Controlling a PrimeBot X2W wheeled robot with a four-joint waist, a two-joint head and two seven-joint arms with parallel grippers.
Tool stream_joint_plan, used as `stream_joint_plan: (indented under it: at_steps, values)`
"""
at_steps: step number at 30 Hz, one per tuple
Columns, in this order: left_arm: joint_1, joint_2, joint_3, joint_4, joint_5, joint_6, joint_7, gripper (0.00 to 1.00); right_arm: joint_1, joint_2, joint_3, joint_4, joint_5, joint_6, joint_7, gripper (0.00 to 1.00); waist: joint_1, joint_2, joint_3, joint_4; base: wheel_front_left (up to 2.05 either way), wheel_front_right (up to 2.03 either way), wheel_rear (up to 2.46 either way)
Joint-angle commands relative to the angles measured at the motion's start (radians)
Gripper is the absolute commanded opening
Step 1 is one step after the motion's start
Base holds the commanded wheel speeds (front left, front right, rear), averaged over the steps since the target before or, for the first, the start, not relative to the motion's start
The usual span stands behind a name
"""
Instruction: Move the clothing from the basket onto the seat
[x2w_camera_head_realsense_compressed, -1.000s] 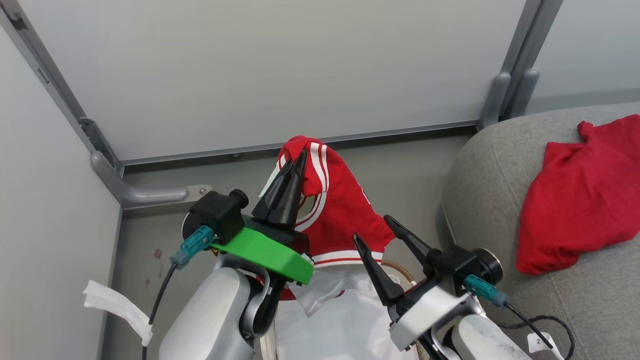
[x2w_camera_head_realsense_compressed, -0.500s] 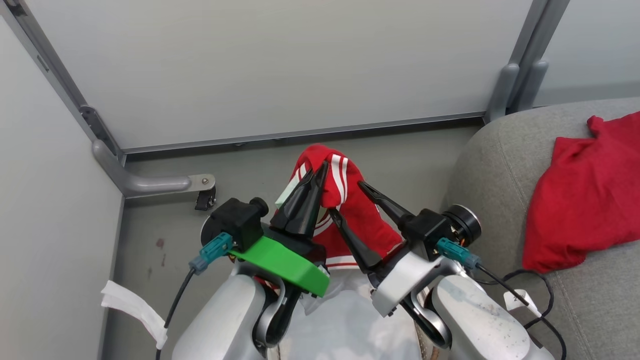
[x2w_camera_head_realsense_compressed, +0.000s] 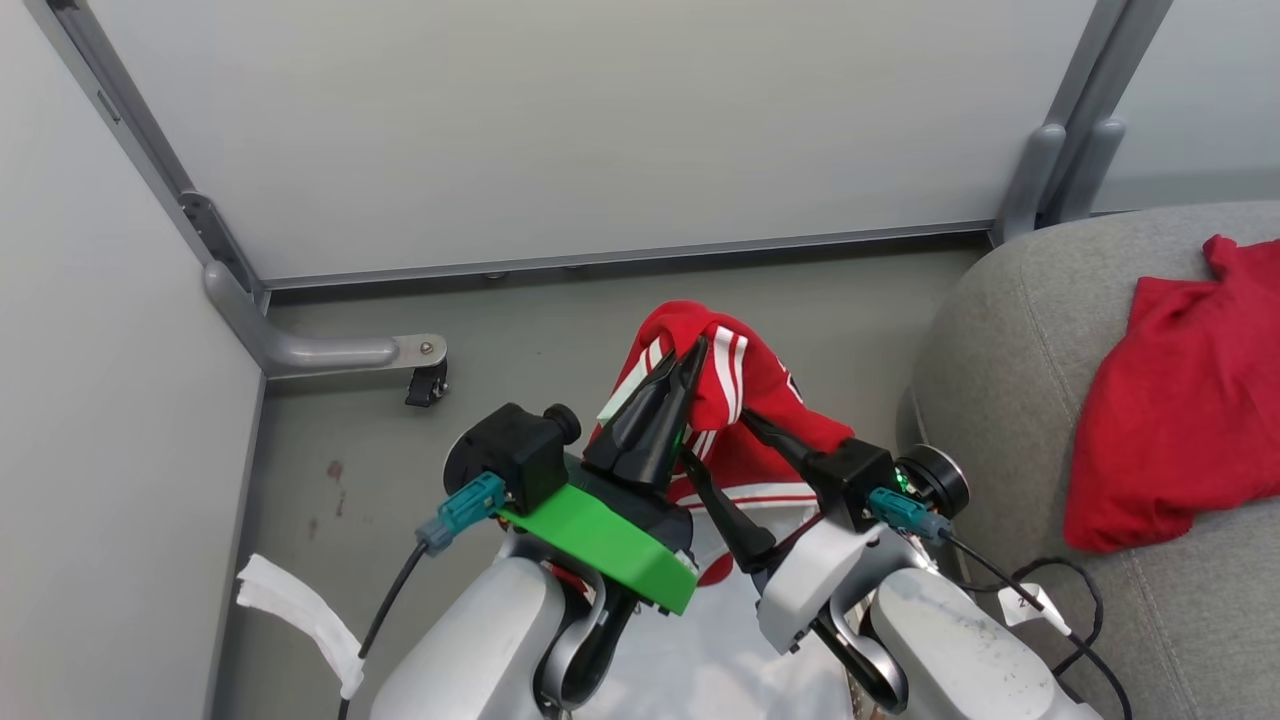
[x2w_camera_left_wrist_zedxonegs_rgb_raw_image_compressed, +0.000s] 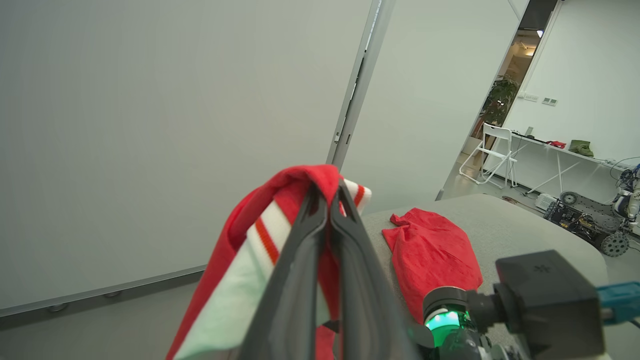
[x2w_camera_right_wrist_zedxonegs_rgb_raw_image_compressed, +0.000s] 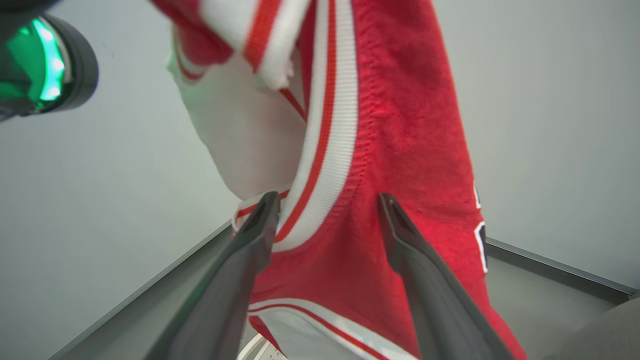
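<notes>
Plainly the jersey (x2w_camera_head_realsense_compressed: 765, 400) is light, limp cloth. It hangs in a long drape from one pinched fold, held up above the white lining (x2w_camera_head_realsense_compressed: 700, 655) and well apart from the seat (x2w_camera_head_realsense_compressed: 1000, 330). The left gripper (x2w_camera_head_realsense_compressed: 692, 352) is clamped tight on that fold, right at the striped trim, and the rest sags below it. The right gripper (x2w_camera_head_realsense_compressed: 716, 438) stands wide, with one finger on each side of the hanging cloth lower down, where a white band edged in red runs beside the plain red panel.

The thick ribbed trim looks like the safest place to take hold, since it bunches firmly and should slip less than the thin body fabric. A second hold low on the drape would probably stop the cloth trailing or swinging on the way across.

The body fabric shows a fine knitted mesh grain, matte rather than shiny, and a paler inner face shows where it folds back. The T-shirt (x2w_camera_head_realsense_compressed: 1170, 400) lies crumpled on the seat, soft and creased. The seat itself is grey woven upholstery with a rounded corner.
</notes>
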Motion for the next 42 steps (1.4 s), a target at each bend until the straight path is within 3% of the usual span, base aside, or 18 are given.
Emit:
stream_joint_plan:
  at_steps: [1,8,9,10,11,32,33,34,42]
  values:
    - [-0.024,0.0,-0.003,-0.007,-0.003,0.006,-0.001,0.0,-0.014,-0.004,0.0,0.01,0.008,-0.001,-0.004,1.0,0.0,0.0,0.002,0.004,0.0,0.0,0.0]
    - [-0.031,0.0,-0.025,-0.016,-0.012,0.005,-0.001,0.0,-0.028,-0.004,-0.008,0.042,0.024,-0.001,-0.004,0.98,0.0,0.0,0.007,0.011,0.0,0.0,0.0]
    - [-0.032,0.0,-0.027,-0.017,-0.014,0.006,-0.001,0.0,-0.032,-0.004,-0.01,0.042,0.027,-0.001,-0.004,0.59,0.0,0.0,0.008,0.012,0.0,0.0,0.0]
    - [-0.032,0.0,-0.029,-0.017,-0.014,0.006,-0.001,0.0,-0.033,-0.003,-0.009,0.043,0.03,-0.001,-0.004,0.35,0.0,0.0,0.009,0.012,0.0,0.0,0.0]
    - [-0.033,0.0,-0.031,-0.017,-0.015,0.007,-0.001,0.0,-0.032,-0.004,-0.008,0.046,0.036,-0.001,-0.004,0.0,0.0,0.0,0.01,0.013,0.0,0.0,0.0]
    - [-0.033,0.0,-0.009,-0.01,-0.019,0.015,-0.001,0.0,-0.02,-0.004,-0.036,0.035,0.046,-0.001,-0.004,0.0,0.0,0.0,0.031,0.001,0.0,0.0,0.0]
    - [-0.031,0.0,-0.004,-0.006,-0.016,0.02,-0.001,0.33,-0.021,-0.004,-0.037,0.031,0.046,-0.001,-0.004,0.0,0.0,0.0,0.032,-0.002,0.0,0.0,0.0]
    - [-0.028,0.0,0.0,0.002,-0.01,0.025,-0.001,1.0,-0.021,-0.004,-0.038,0.022,0.045,-0.001,-0.004,0.0,0.0,0.0,0.033,-0.006,0.0,0.0,0.0]
    - [0.015,0.005,0.082,0.03,0.04,0.031,-0.001,1.0,0.007,-0.003,-0.047,-0.046,0.041,-0.001,-0.005,0.0,0.0,0.0,0.033,-0.075,0.0,0.0,0.0]
